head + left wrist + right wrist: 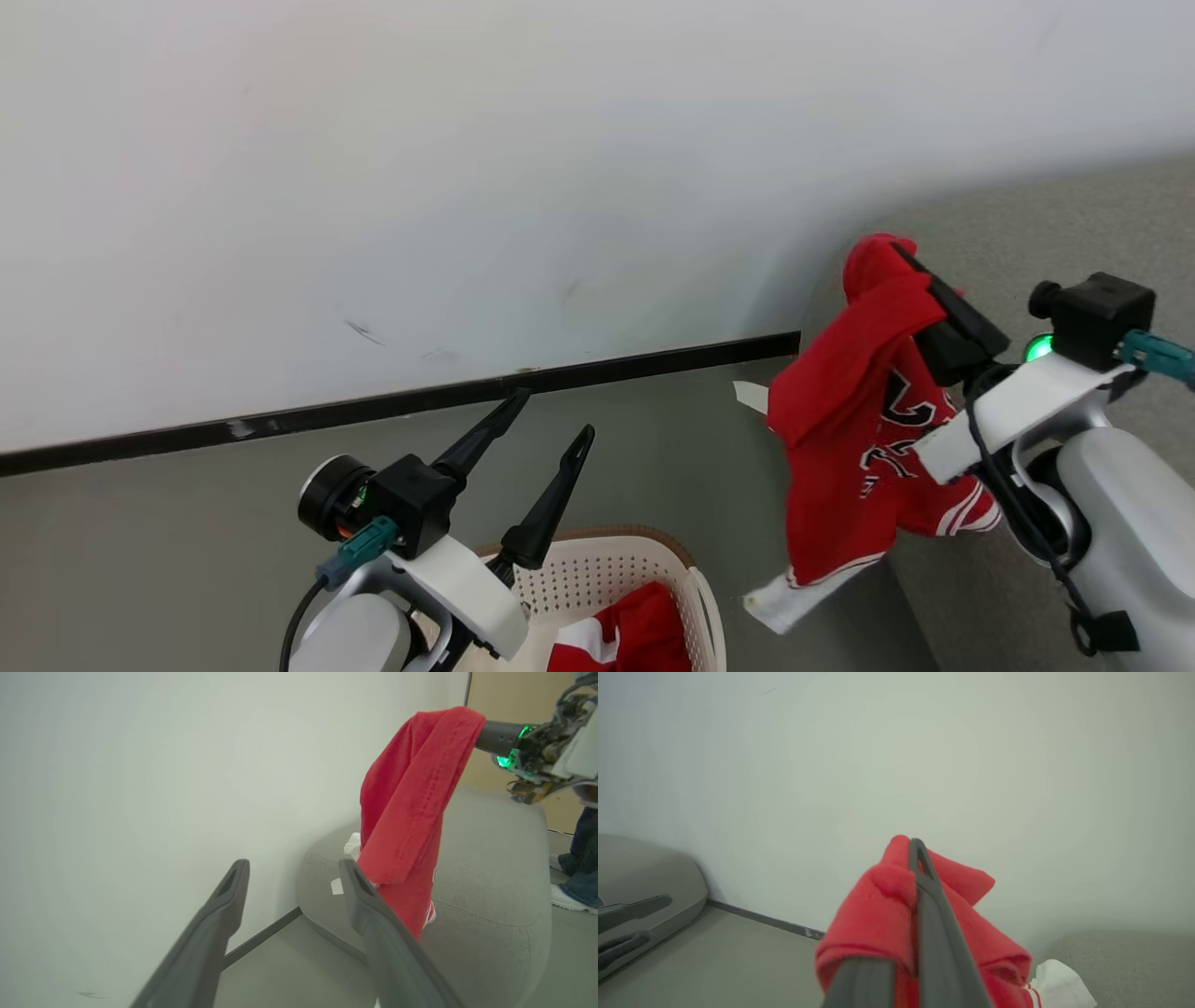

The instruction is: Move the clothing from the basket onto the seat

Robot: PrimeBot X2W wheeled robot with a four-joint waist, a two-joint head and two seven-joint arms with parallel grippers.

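While the red clothing (840,439) with dark numerals hangs in the air by the edge of the grey seat (1027,224), the right gripper (904,250) is clamped on its upper folds. Another red-and-white piece (635,630) lies in the basket (702,597) on the floor. Above the basket the left gripper (555,412) holds nothing, fingers spread apart, pointing toward the white wall (467,187).

Head camera high, downward at wall (373,187) and floor (187,541); wrist cameras close along their fingers (210,942), wall and clothing (840,401) shared.
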